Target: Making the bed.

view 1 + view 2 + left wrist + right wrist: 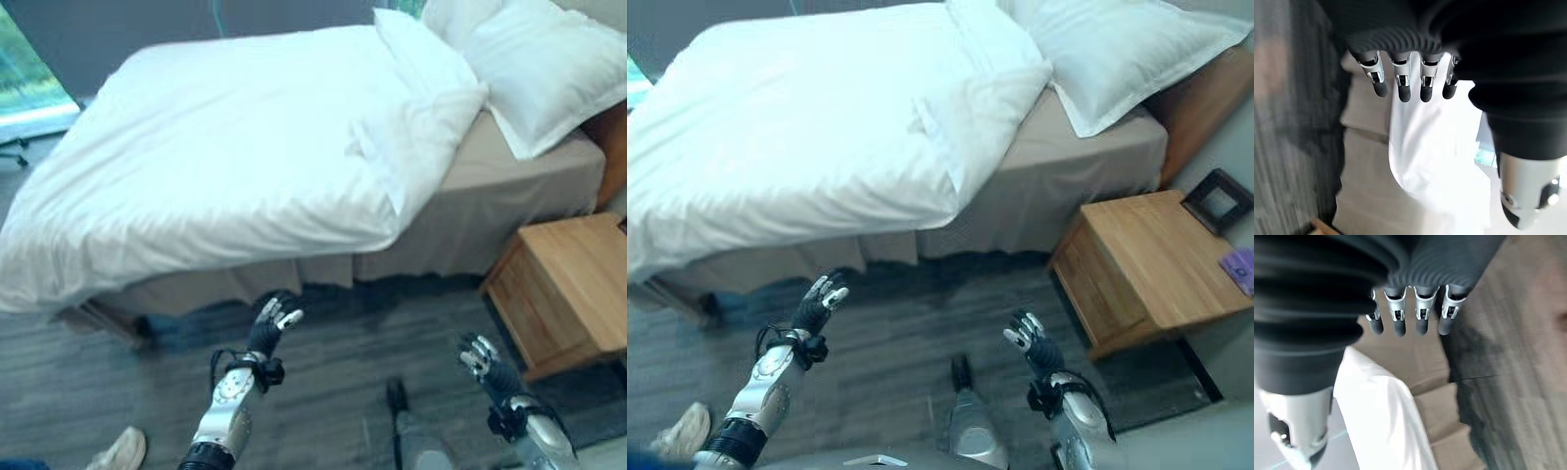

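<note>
Overhead, both eye views take in the bed [509, 186] with its white duvet [216, 137] spread smooth across most of the mattress, its near corner folded back on itself beside the white pillows [549, 69] at the head; the right eye view adds a dark picture frame [1218, 199] and a purple item [1241, 266] on the wooden nightstand [1146, 264], while the left eye view catches a light shoe [118, 452] at the lower corner. Beige skirt [421, 235] hangs below the duvet's long edge, in soft pleats down to the grey plank floor [333, 352]. Between that edge and the robot lies an open strip of floor, where both hands hang in the air, well apart from each other and from the bedding. Left hand [274, 323] has its fingers [1400, 85] straight and spread, holding nothing; its wrist view looks past them at the duvet's draped corner over the skirt. Right hand [1029, 338] is likewise relaxed and empty, fingers [1422, 318] extended, with the skirt's folds and the dark floor beyond.
</note>
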You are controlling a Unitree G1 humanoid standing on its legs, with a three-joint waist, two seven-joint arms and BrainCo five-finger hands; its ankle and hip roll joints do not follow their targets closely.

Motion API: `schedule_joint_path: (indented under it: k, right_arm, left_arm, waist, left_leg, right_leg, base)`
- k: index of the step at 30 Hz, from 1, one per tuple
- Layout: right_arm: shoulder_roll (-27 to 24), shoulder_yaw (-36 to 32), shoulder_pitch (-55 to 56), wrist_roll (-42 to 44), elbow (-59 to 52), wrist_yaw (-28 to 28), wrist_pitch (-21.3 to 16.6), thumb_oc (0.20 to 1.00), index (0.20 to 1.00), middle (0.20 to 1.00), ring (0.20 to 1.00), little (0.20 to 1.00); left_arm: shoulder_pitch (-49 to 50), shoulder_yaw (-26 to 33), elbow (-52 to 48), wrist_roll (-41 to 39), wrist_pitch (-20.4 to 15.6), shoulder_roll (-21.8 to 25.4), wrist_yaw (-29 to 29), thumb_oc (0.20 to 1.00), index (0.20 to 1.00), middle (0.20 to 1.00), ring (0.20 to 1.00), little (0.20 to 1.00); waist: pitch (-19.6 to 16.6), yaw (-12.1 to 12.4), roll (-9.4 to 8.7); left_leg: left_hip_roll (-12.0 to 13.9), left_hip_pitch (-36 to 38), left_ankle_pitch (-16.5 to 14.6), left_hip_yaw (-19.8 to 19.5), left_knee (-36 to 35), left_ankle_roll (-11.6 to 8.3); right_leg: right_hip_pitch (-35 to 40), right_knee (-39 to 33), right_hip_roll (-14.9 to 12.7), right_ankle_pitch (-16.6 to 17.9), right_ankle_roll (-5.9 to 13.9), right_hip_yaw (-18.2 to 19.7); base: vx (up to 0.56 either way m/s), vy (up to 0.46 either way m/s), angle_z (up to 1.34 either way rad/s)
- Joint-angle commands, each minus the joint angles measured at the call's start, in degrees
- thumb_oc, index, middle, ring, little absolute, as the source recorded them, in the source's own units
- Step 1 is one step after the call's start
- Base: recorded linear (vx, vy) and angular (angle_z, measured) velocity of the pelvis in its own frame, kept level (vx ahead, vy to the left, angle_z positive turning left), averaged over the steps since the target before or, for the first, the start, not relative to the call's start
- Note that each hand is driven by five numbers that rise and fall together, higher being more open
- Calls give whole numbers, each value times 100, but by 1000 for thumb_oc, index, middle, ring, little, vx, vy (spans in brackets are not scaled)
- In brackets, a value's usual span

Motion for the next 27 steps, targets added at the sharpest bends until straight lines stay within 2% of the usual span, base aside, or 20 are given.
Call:
schedule_joint_path:
  k: [1, 2, 3, 4, 5, 6, 7, 8, 9, 10, 11, 13, 14, 15, 17, 18, 19, 21, 23, 27]
  right_arm:
    - [-20, 288, -397, 838, -500, 131, -311, 1000, 1000, 1000, 1000, 1000]
    - [-78, 475, -454, 788, -458, 102, -299, 1000, 1000, 1000, 1000, 1000]
    - [-135, 658, -548, 638, -409, 123, -264, 1000, 1000, 1000, 1000, 1000]
    - [-181, 740, -568, 557, -416, 95, -234, 1000, 1000, 1000, 1000, 1000]
    - [-260, 818, -626, 418, -500, 87, -192, 1000, 1000, 1000, 1000, 1000]
    - [-257, 819, -627, 417, -500, 86, -192, 1000, 1000, 1000, 1000, 1000]
    - [-234, 764, -597, 381, -582, 84, -139, 1000, 1000, 1000, 1000, 1000]
    - [-235, 764, -596, 381, -582, 84, -138, 1000, 1000, 1000, 1000, 1000]
    - [-146, 732, -525, 395, -546, 101, -115, 1000, 1000, 1000, 1000, 1000]
    - [-145, 732, -523, 394, -546, 101, -115, 1000, 1000, 1000, 1000, 1000]
    - [-68, 709, -486, 410, -546, 88, -123, 1000, 1000, 1000, 1000, 1000]
    - [-44, 644, -374, 451, -539, 140, -127, 1000, 1000, 1000, 1000, 1000]
    - [-44, 643, -374, 451, -539, 140, -126, 1000, 1000, 1000, 1000, 1000]
    - [-56, 594, -297, 465, -506, 187, -130, 1000, 1000, 1000, 1000, 1000]
    - [-129, 547, -172, 385, -485, 292, -113, 1000, 1000, 1000, 1000, 1000]
    - [-171, 544, -133, 302, -459, 336, -104, 1000, 1000, 1000, 1000, 1000]
    - [-223, 522, -91, 146, -426, 429, -115, 1000, 1000, 1000, 1000, 1000]
    - [-280, 426, -35, 20, -459, 466, -129, 1000, 1000, 1000, 1000, 1000]
    - [-232, 303, -5, 17, -411, 396, -147, 1000, 1000, 1000, 1000, 1000]
    - [3, 203, 65, 275, -502, 311, -190, 1000, 1000, 1000, 1000, 1000]
  left_arm:
    - [-155, 251, -437, -443, -154, 275, -6, 1000, 1000, 1000, 1000, 1000]
    - [-73, 354, -517, -424, -158, 324, 34, 1000, 1000, 1000, 1000, 1000]
    - [24, 536, -606, -525, -166, 382, 32, 1000, 1000, 1000, 1000, 1000]
    - [156, 642, -660, -581, -198, 383, 31, 1000, 1000, 1000, 1000, 1000]
    - [285, 839, -608, -559, -228, 407, 88, 1000, 1000, 1000, 1000, 1000]
    - [284, 841, -609, -560, -227, 410, 88, 1000, 1000, 1000, 1000, 1000]
    - [542, 1111, -606, -581, -241, 375, 186, 1000, 1000, 1000, 1000, 1000]
    - [543, 1110, -607, -581, -240, 375, 186, 1000, 1000, 1000, 1000, 1000]
    - [736, 1308, -541, -605, -218, 374, 255, 1000, 1000, 1000, 1000, 1000]
    - [737, 1307, -542, -605, -218, 375, 255, 1000, 1000, 1000, 1000, 1000]
    - [749, 1381, -445, -628, -236, 404, 274, 1000, 1000, 1000, 1000, 1000]
    - [692, 1364, -451, -567, -259, 453, 233, 1000, 1000, 1000, 1000, 1000]
    - [692, 1363, -451, -567, -260, 453, 233, 1000, 1000, 1000, 1000, 1000]
    - [641, 1308, -438, -463, -283, 526, 193, 1000, 1000, 1000, 1000, 1000]
    - [509, 1228, -443, -209, -325, 661, 148, 1000, 1000, 1000, 1000, 1000]
    - [470, 1201, -482, -133, -369, 692, 146, 1000, 1000, 1000, 1000, 1000]
    - [244, 1126, -501, -3, -431, 745, 76, 1000, 1000, 1000, 1000, 1000]
    - [-50, 1005, -633, -17, -500, 780, 67, 1000, 1000, 1000, 1000, 1000]
    - [-319, 889, -721, -93, -523, 783, 81, 1000, 1000, 1000, 1000, 1000]
    - [-649, 835, -886, 4, -573, 901, 249, 1000, 1000, 1000, 1000, 1000]
  waist:
    - [365, 90, -330]
    - [493, 255, -533]
    - [597, 488, -735]
    - [715, 720, -900]
    - [819, 975, -1089]
    - [808, 961, -1095]
    - [887, 1246, -1346]
    - [875, 1234, -1328]
    - [964, 1462, -1376]
    - [960, 1460, -1367]
    - [962, 1531, -1456]
    - [898, 1458, -1377]
    - [913, 1469, -1386]
    - [838, 1367, -1284]
    - [753, 1236, -1031]
    - [697, 1179, -870]
    - [528, 975, -581]
    - [405, 831, -433]
    - [292, 680, -332]
    - [104, 483, -202]
  left_leg:
    - [627, -556, 2998, 425, 2310, -363]
    - [781, -967, 3075, 630, 3635, -350]
    - [983, -1120, 2979, 647, 4598, -246]
    - [980, -1548, 2759, 595, 5300, -119]
    - [825, -1873, 2582, 296, 6391, -95]
    - [816, -1904, 2586, 282, 6404, -95]
    - [565, -2760, 2137, 45, 8075, -65]
    - [576, -2787, 2129, 25, 8097, -67]
    - [670, -3474, 1906, -281, 8456, -45]
    - [676, -3485, 1901, -290, 8467, -46]
    - [649, -3924, 2078, -353, 7482, 58]
    - [774, -3830, 2215, -224, 6004, 21]
    - [772, -3803, 2216, -209, 5991, 23]
    - [796, -3688, 2391, 182, 4508, -108]
    - [725, -2992, 2633, 525, 2330, -272]
    - [548, -2592, 2634, 649, 1387, -253]
    - [372, -1866, 2480, 979, -62, -217]
    - [58, -1318, 2091, 1013, -812, -101]
    - [-40, -1020, 1953, 1005, -1302, -59]
    - [-97, -886, 1842, 1070, -1543, 21]
  right_leg:
    - [142, -497, 93, -62, 63, -67]
    - [334, -536, 77, -126, -112, -89]
    - [422, -532, 78, -238, -244, -51]
    - [603, -601, 97, -265, -302, 68]
    - [678, -547, 36, -313, -342, 219]
    - [661, -543, 28, -311, -342, 209]
    - [868, -592, -48, -230, -342, 465]
    - [855, -590, -32, -228, -343, 450]
    - [1130, -592, 88, -256, -321, 632]
    - [1124, -591, 98, -255, -321, 628]
    - [1227, -565, 71, -223, -277, 845]
    - [1394, -635, 51, -286, -225, 968]
    - [1410, -638, 42, -286, -224, 978]
    - [1475, -663, 51, -363, -205, 976]
    - [1561, -714, 67, -484, -95, 993]
    - [1595, -723, 137, -535, -42, 981]
    - [1648, -772, 328, -589, 46, 936]
    - [1738, -816, 401, -638, 92, 873]
    - [1868, -936, 404, -678, 142, 852]
    - [1936, -1088, 378, -699, 208, 918]
  base:
    - [641, -678, 19]
    - [636, -715, 21]
    - [378, -472, -21]
    - [327, -334, -102]
    - [147, -173, -172]
    - [197, -196, -160]
    - [121, -119, -116]
    - [309, -158, -75]
    - [178, -36, -75]
    - [306, -31, -93]
    - [235, 43, -72]
    - [271, 78, -42]
    - [231, 94, -15]
    - [243, 139, -14]
    - [356, 278, 16]
    - [440, 371, 14]
    - [398, 303, -11]
    - [239, 166, -22]
    - [158, 110, -25]
    - [140, 120, 3]
